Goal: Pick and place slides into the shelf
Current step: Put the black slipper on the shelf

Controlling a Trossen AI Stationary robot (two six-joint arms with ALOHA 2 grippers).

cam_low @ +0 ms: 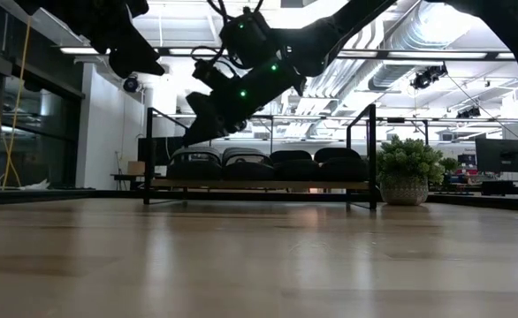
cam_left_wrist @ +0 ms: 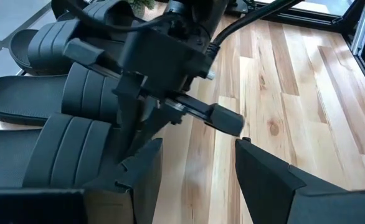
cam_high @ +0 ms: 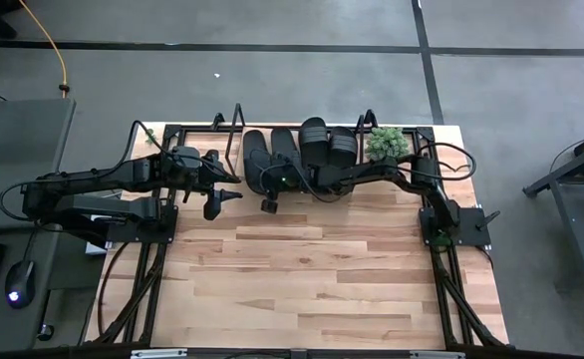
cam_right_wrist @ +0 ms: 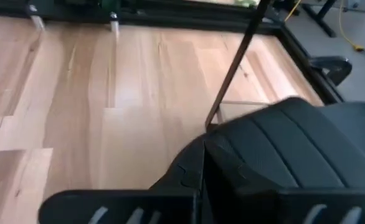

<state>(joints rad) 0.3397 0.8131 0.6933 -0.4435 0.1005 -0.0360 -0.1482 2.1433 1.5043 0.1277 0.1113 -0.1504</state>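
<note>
All four slides on the shelf; placing looks finished

Four slides (cam_high: 297, 152) lie side by side on the shelf (cam_low: 259, 185) at the table's (cam_high: 302, 279) far edge. The right pincer (cam_high: 269, 204), pressed together and holding nothing, hangs just in front of them; the left pincer (cam_high: 222, 197), spread and empty, hovers near it. I judge only pulling both arms clear remains.

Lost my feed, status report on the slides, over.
Left end effector open, empty, beside shelf. Right end effector shut, at leftmost slide. Four slides on shelf. Nothing blocking.
</note>
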